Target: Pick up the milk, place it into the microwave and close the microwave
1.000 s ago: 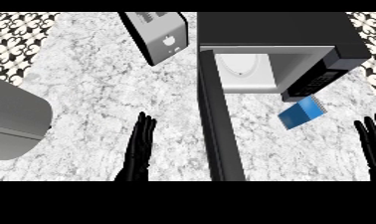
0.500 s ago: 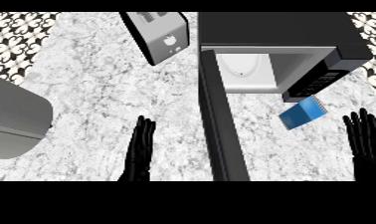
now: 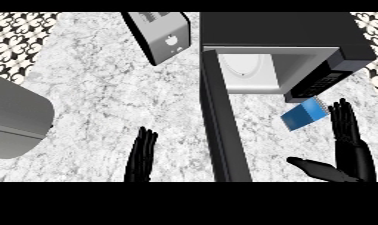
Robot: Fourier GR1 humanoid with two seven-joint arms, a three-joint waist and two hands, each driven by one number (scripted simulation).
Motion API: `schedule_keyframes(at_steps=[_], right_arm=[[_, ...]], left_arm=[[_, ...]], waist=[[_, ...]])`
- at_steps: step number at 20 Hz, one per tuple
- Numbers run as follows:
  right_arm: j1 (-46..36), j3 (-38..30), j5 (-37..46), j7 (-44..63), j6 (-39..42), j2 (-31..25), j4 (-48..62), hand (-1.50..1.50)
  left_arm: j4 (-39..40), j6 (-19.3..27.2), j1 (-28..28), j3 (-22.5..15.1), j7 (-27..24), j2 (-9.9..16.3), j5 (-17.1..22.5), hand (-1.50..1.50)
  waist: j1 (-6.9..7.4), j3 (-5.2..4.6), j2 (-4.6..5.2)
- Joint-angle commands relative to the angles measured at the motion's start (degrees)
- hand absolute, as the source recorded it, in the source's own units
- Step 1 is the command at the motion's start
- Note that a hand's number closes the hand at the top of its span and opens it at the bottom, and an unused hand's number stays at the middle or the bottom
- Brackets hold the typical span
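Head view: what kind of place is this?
Most likely a kitchen counter: marble-look countertop, a toaster, an open microwave and a patterned tile floor.

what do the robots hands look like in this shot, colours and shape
Both are black, with long slim segmented fingers. The left hand shows as a narrow bundle of fingers. The right hand shows more: fingers, a broader palm and a separate thumb. No forearm sleeves, cables or markings are visible.
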Motion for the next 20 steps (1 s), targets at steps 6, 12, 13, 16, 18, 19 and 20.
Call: schedule_keyframes(at_steps=[6, 12, 13, 16, 18, 19, 20], right_arm=[[-12.48, -4.18, 1.38, -4.98, -4.20, -5.90, 19.00, -1.50], [-19.62, -6.16, 3.24, -17.66, -9.00, -6.34, 37.15, -1.50], [-21.48, -7.21, 2.77, -19.43, -7.87, -8.74, 41.30, -1.50], [-23.62, -8.28, 0.74, -20.76, -6.65, -10.01, 44.08, 1.50], [-25.39, -10.19, 0.54, -24.47, -8.04, -12.16, 50.25, 1.50], [-27.17, -9.45, 1.40, -24.74, -11.15, -9.20, 51.43, 1.50], [-26.82, -9.18, 2.67, -25.26, -13.56, -9.59, 52.23, 1.50]], left_arm=[[-2.55, -2.21, 5.01, 0.58, -4.54, 5.50, 6.05, -1.50], [-7.52, -4.71, 9.96, 1.59, -6.80, 11.16, 8.66, -1.50], [-3.59, -5.10, 8.45, 2.42, -8.96, 9.59, 9.50, -1.50], [-3.72, -8.79, 10.91, 6.28, -12.64, 13.58, 13.71, -1.50], [-2.59, -6.97, 8.10, 4.98, -9.69, 10.86, 11.96, -1.50], [-5.67, -10.09, 11.50, 8.17, -12.14, 15.43, 15.47, -1.50], [-5.28, -11.28, 12.09, 9.12, -13.48, 15.72, 17.13, -1.50]], waist=[[0.01, 0.00, 0.01], [0.51, 0.06, 0.10], [0.43, 0.05, 0.12], [0.41, 0.03, 0.07], [0.40, 0.06, 0.17], [0.84, 0.07, 0.20], [0.90, 0.06, 0.22]])
